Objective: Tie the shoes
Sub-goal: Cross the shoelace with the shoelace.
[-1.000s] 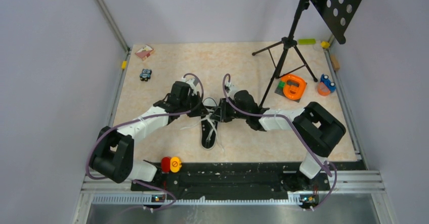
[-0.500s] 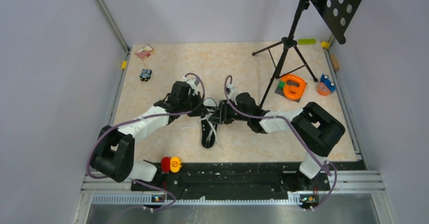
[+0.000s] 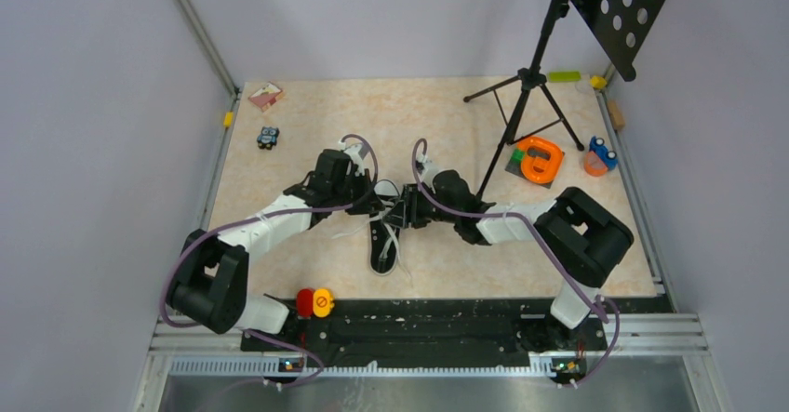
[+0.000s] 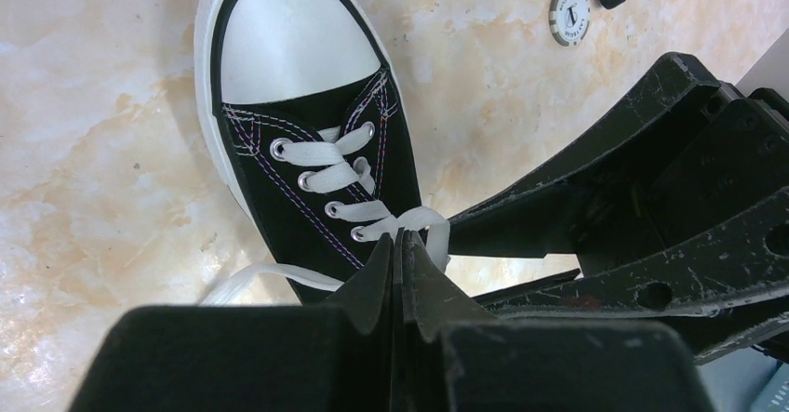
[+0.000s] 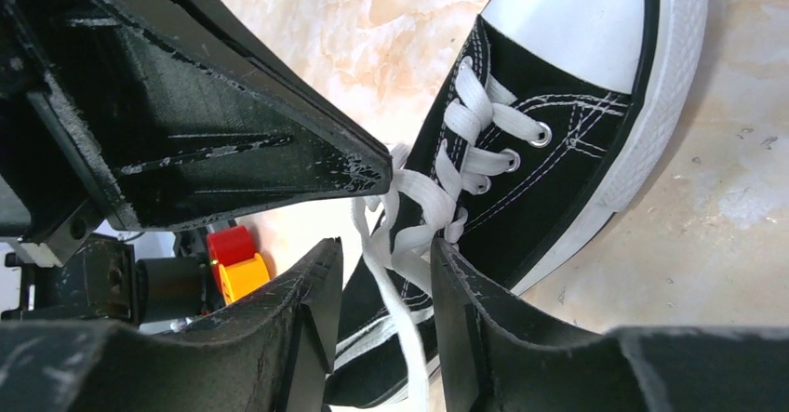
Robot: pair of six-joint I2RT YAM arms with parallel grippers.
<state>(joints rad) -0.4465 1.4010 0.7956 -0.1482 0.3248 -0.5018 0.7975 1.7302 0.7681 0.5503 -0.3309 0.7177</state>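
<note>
Right jaws just let go and spread partway, the white lace (image 5: 402,209) hanging loose between them. Left jaws still pinched shut on the lace over the sneaker (image 3: 384,247), middle of the desk (image 3: 437,119). Looks like a re-grip, no knot yet.

On the marbled table (image 3: 307,124) we see a black tripod stand (image 3: 529,79) upper right, an orange ring-shaped object (image 3: 540,161) and a blue-orange toy (image 3: 600,155) beside it, a pink box (image 3: 266,95) and a small blue car (image 3: 268,137) upper left. Red and yellow buttons (image 3: 314,302) sit lower centre-left.
</note>
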